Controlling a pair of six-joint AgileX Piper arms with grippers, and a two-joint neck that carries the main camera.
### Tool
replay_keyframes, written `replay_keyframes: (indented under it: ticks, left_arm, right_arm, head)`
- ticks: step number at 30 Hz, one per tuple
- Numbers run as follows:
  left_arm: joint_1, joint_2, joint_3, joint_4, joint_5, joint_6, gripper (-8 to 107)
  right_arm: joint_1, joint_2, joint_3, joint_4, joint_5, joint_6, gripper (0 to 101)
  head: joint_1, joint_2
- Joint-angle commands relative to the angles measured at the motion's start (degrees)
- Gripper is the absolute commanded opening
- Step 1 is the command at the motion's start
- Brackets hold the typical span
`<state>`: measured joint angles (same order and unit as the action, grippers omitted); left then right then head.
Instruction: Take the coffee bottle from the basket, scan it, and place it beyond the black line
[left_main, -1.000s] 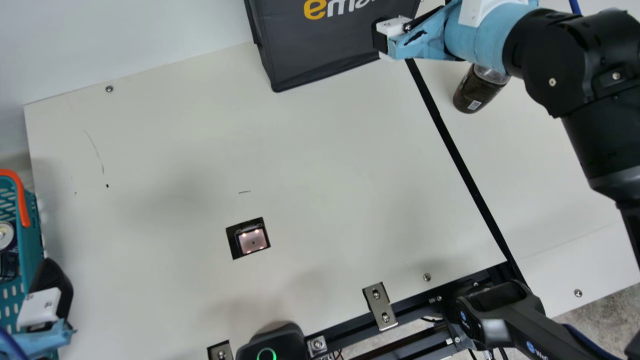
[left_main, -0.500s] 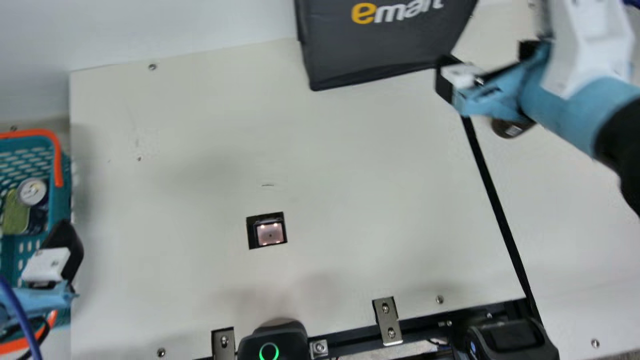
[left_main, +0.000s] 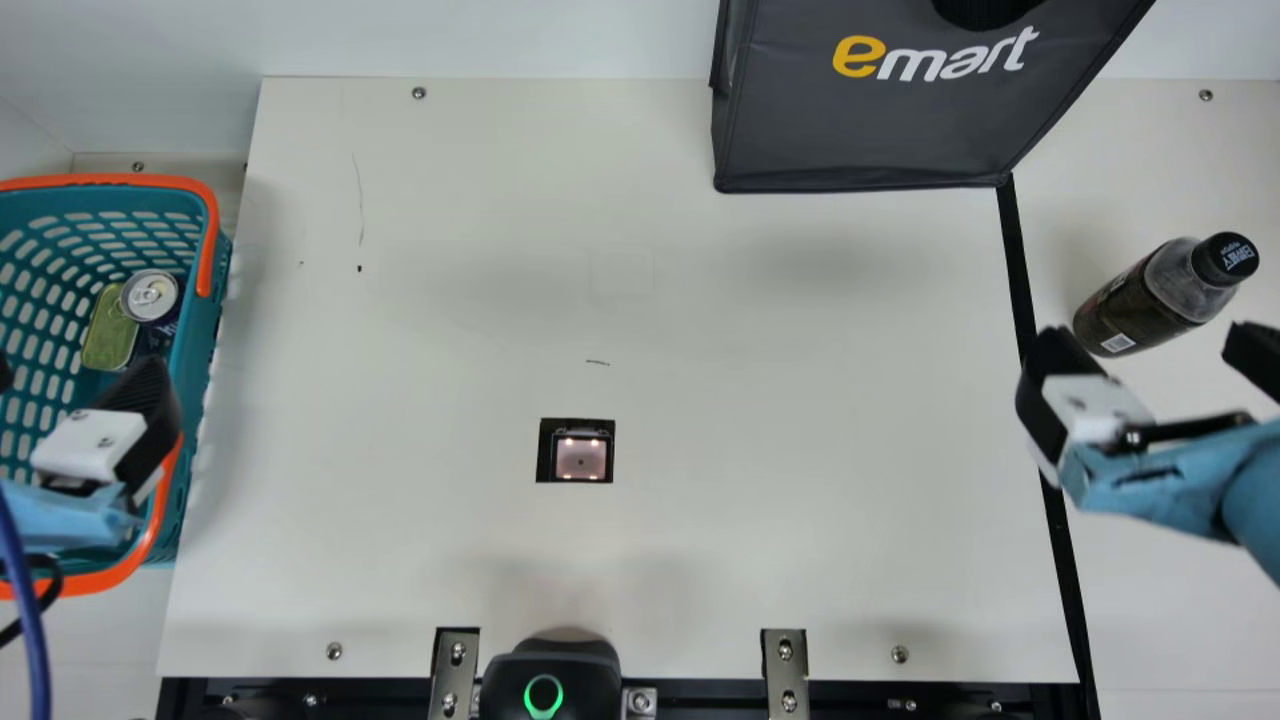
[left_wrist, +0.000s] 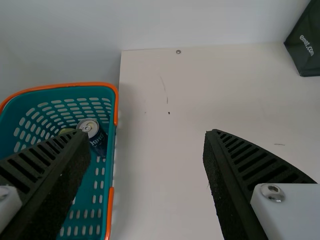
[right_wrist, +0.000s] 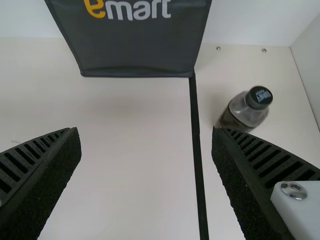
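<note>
Black line runs down the right part of the main view, from the lower right corner of the dark grey bag to the bottom edge of the frame, and to the right of this line stands the coffee bottle. The bottle is upright on the cream table, with its dark cap on top and a small white label low on its side. Right gripper is near the bottle, at the right side of the frame, just below it in the picture. In the right wrist view the two ribbed fingers of the right gripper stand wide apart, and they hold nothing. Left gripper is at the left edge of the main view, in front of the teal basket with orange rim; in the left wrist view the left gripper is also wide open — its hold is empty. Inside the basket, a dark can is beside a green tin. Near the lower middle of the frame the scanner window shows small lights, and below it, at the bottom edge, is a black device with a green ring.
</note>
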<state>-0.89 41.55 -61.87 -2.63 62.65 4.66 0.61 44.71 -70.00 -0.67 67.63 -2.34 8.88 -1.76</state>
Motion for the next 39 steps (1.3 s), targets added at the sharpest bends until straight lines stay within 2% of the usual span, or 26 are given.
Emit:
replay_keyframes:
  ticks: [1,2,4,6,7,10,39]
  left_arm:
    - [-0.2,0.5,-2.6,0.3,2.7,-0.6,90]
    - [-0.3,0.8,-3.6,0.5,3.6,-0.9,90]
    - [-0.5,1.3,-5.6,0.9,5.5,-1.5,90]
    - [-0.7,1.8,-7.1,1.2,6.8,-2.0,90]
    - [-0.7,1.6,-5.9,1.1,5.7,-1.9,90]
    - [-0.7,1.8,-7.1,1.1,6.9,-2.1,90]
    - [-0.7,1.8,-7.1,1.1,6.9,-2.1,90]
  right_arm:
    - [0.1,-2.1,0.2,-0.1,1.9,0.1,91]
    - [0.0,-1.1,0.2,-0.1,0.8,0.1,91]
    - [0.0,-2.2,0.2,-0.1,2.4,0.1,91]
    - [0.0,-2.4,0.2,-0.1,2.3,0.1,91]
    - [0.0,-2.4,0.2,-0.1,2.4,0.1,91]
    - [0.0,-2.4,0.2,-0.1,2.4,0.1,91]
    - [0.0,-2.4,0.2,-0.1,2.3,0.1,91]
  head:
    - [-1.0,0.2]
    - [-1.0,0.2]
    - [-1.0,0.2]
    - [-1.0,0.2]
    - [-1.0,0.2]
    - [-1.0,0.2]
    - [-1.0,0.2]
